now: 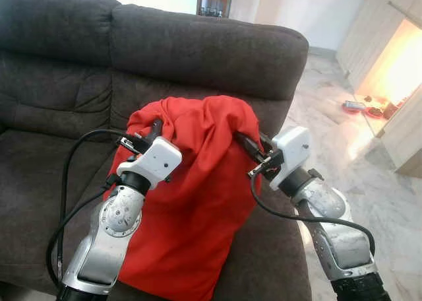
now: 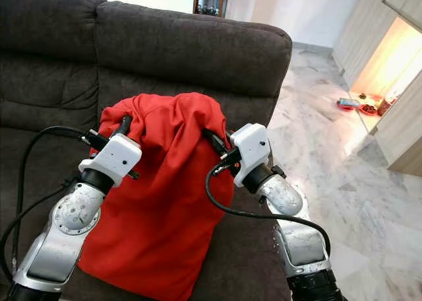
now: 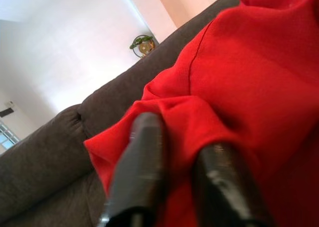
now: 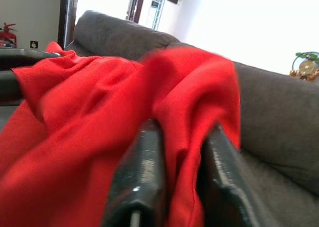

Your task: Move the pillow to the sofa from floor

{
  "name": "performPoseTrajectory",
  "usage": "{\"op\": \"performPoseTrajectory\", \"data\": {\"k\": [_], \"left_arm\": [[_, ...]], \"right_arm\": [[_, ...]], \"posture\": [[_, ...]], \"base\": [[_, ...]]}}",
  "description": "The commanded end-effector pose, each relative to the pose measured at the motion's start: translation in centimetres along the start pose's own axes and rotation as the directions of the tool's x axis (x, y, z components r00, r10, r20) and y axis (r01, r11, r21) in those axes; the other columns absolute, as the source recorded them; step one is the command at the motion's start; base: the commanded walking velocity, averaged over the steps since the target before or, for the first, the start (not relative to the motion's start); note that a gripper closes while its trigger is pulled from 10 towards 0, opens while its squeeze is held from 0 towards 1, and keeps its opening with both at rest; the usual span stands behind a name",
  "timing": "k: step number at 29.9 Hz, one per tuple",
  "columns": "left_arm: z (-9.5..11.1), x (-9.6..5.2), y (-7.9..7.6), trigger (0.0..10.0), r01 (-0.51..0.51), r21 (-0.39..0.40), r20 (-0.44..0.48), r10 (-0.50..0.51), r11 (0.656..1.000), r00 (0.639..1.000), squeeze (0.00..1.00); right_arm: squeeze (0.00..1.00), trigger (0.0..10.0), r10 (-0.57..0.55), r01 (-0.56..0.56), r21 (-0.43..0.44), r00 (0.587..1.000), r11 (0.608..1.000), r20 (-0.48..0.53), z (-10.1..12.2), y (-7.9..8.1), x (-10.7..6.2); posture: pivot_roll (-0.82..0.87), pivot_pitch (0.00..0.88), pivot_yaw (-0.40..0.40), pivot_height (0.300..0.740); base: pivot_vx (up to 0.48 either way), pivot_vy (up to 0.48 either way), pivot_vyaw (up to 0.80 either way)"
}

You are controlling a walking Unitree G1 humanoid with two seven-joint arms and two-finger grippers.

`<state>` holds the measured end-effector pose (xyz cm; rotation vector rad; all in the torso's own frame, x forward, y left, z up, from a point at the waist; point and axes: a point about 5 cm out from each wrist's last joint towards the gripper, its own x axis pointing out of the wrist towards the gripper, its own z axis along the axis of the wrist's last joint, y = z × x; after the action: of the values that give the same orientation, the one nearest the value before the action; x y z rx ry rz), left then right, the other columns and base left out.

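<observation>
Left eye view has both silver arms raised from below, elbows bent, reaching forward over the sofa (image 1: 198,47) seat. The left hand (image 1: 153,131) sits at the pillow's (image 1: 194,202) upper left edge; the right hand (image 1: 245,142) sits opposite it at the upper right edge, so the pillow stands upright between the two, its lower part against the seat cushion and its top near the backrest. Each wrist ends in a white housing, tilted inward toward the cloth, with a black cable looping back down along the forearm.

Left wrist view looks along the left hand's two black fingers (image 3: 142,162), which are nearly closed with a fold of red cloth pinched between them; more red fabric bulges just beyond and beside the fingertips. Right wrist view has the right hand's fingers (image 4: 142,172) in the same state, drawn close together on a ridge of the red cover, which rises past them in loose pleats.

The pillow is a bright red, matte woven fabric, slack rather than taut, bunched and creased at the top where the hands gather it and hanging smoother below. The sofa is dark grey-brown with a soft, slightly napped surface, rounded back cushions and stitched seams. To the right hand's outer side lies a glossy, pale marble floor (image 1: 349,149) with grey veining, and light wooden cabinets (image 1: 386,43) stand further off.
</observation>
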<state>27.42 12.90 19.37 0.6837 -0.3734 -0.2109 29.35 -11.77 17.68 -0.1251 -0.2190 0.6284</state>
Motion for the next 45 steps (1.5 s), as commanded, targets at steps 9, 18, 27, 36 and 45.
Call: {"op": "performPoseTrajectory", "data": {"k": [9, 18, 27, 36, 45], "left_arm": [[0.7, 0.1, -0.9, 10.0, 0.047, -0.02, 0.029, -0.047, 0.999, 0.998, 1.0], [-1.1, -0.4, -1.2, 10.0, 0.023, -0.07, -0.052, -0.027, 0.997, 0.998, 0.0], [-8.3, -4.0, -1.0, 10.0, -0.235, -0.277, -0.393, 0.114, 0.932, 0.913, 0.0], [-11.0, -6.7, -2.7, 10.0, -0.233, -0.273, -0.467, 0.083, 0.934, 0.88, 0.0], [-10.8, -9.3, -3.0, 10.0, -0.285, -0.257, -0.441, 0.15, 0.924, 0.885, 0.0]], "right_arm": [[1.0, 10.0, -0.031, 0.033, -0.034, 0.999, 0.999, 0.037, 0.7, -0.6, 0.1], [0.0, 10.0, -0.415, 0.405, -0.101, 0.905, 0.908, -0.096, -2.6, -5.3, -1.3], [0.0, 10.0, -0.623, 0.665, 0.021, 0.71, 0.746, -0.329, -9.7, -6.7, -6.0], [0.0, 10.0, -0.647, 0.779, 0.106, 0.58, 0.617, -0.496, -14.9, -5.0, -9.1], [0.0, 10.0, -0.629, 0.693, 0.126, 0.704, 0.71, -0.328, -13.9, -3.3, -9.6]], "posture": [[0.17, 0.032, -0.134, 0.74], [0.17, 0.034, -0.136, 0.74], [0.17, 0.031, -0.133, 0.74], [0.18, 0.022, -0.13, 0.74], [0.19, 0.0, -0.128, 0.74]], "base": [[0.0, 0.0, 0.0], [0.0, 0.0, 0.0], [0.0, 0.0, 0.0], [0.0, 0.0, 0.0], [0.0, 0.0, 0.0]]}}
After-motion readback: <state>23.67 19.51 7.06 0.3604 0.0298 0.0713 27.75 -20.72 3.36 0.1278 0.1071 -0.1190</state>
